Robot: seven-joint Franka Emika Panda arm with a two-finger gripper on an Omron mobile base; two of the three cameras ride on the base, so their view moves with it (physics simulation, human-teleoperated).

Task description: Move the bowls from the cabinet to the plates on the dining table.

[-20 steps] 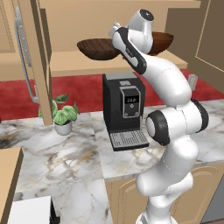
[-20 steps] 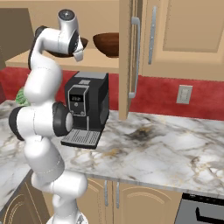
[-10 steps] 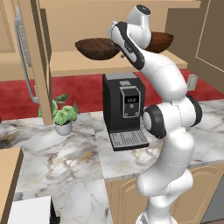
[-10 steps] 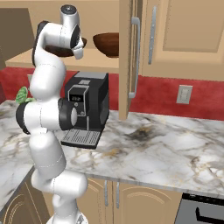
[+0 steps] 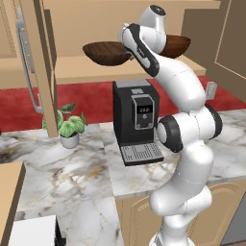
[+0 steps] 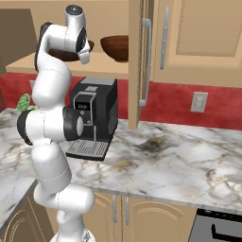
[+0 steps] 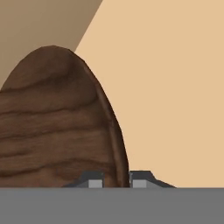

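Gripper clenched on the rim of the dark bowl, which sits on the cabinet shelf. Reddish bowl sits beside it on the shelf. Exit likely straight out toward the base.

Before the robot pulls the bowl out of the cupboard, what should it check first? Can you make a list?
1. Tool shut on the rim of the dark bowl: ok, a fingertip sits on each side of the rim in the hand view.
2. Cabinet door open, so the way out is free: ok.
3. Reddish bowl standing apart on the shelf, not touching the dark one: ok.
4. Bowl lifted off the shelf: not ok, it looks like it sits there.
5. Coffee machine right below the shelf, so lift before lowering: cannot tell how much room there is.
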